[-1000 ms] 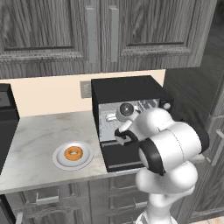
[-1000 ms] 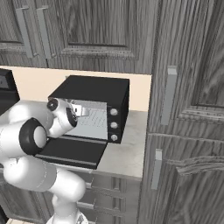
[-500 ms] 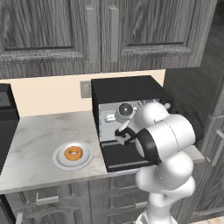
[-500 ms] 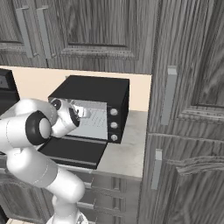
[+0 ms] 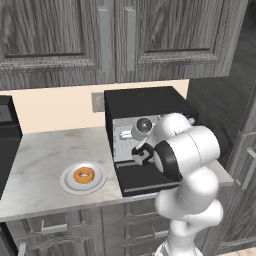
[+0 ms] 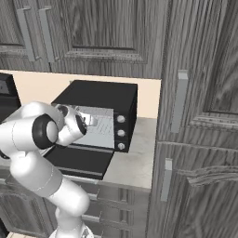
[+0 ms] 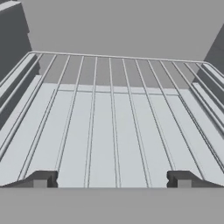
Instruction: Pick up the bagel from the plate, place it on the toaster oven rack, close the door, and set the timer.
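Even, diffuse light is cast over both base views, with no single source to be made out. Soft shading is seen under the upper cabinets (image 5: 115, 40) at twelve o'clock, and the oven (image 5: 142, 107) interior is rendered pale grey. No glare is produced on the counter (image 5: 45, 155). Edges are slightly soft throughout. In the hand view the rack (image 7: 111, 118) is lit flatly, its bars kept sharp, and darker walls are left at ten and two o'clock.

Glossy white rounded arm segments, dark joint rings, two small dark claw (image 7: 112, 179) tips
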Tool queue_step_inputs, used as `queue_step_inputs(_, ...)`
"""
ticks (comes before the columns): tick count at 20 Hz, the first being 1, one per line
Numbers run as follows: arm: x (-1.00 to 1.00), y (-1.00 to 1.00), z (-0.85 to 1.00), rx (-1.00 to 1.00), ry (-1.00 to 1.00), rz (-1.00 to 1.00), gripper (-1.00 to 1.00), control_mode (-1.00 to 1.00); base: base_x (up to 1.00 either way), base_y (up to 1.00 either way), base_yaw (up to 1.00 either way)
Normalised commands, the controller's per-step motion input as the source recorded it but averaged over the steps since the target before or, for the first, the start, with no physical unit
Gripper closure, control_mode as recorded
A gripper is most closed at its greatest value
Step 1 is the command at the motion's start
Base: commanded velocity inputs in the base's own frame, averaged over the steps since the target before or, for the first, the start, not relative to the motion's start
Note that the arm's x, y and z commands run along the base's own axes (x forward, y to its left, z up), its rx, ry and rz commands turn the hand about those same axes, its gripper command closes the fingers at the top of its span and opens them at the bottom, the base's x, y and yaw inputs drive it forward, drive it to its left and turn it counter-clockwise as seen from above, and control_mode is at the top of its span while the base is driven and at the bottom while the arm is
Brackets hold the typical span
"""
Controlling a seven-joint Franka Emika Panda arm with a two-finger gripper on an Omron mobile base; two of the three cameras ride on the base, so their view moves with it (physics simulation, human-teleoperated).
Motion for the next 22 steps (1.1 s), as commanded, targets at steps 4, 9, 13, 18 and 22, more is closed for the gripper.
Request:
queue_step_inputs(4, 0.08, 0.0, -0.15, 0.02, 0.0, 0.0, -1.0, -1.0, 0.0, 0.0, 0.0)
queue_step_inputs(9, 0.05, 0.0, -0.15, 0.02, 0.0, 0.0, -1.0, -1.0, 0.0, 0.0, 0.0)
queue_step_inputs(13, -0.07, 0.0, -0.19, 0.02, 0.0, 0.0, -1.0, -1.0, 0.0, 0.0, 0.0)
queue_step_inputs(18, -0.31, 0.0, -0.26, 0.01, 0.02, -0.01, -1.0, -1.0, 0.0, 0.0, 0.0)
queue_step_inputs(22, -0.51, -0.02, -0.24, 0.04, 0.05, 0.0, -1.0, -1.0, 0.0, 0.0, 0.0)
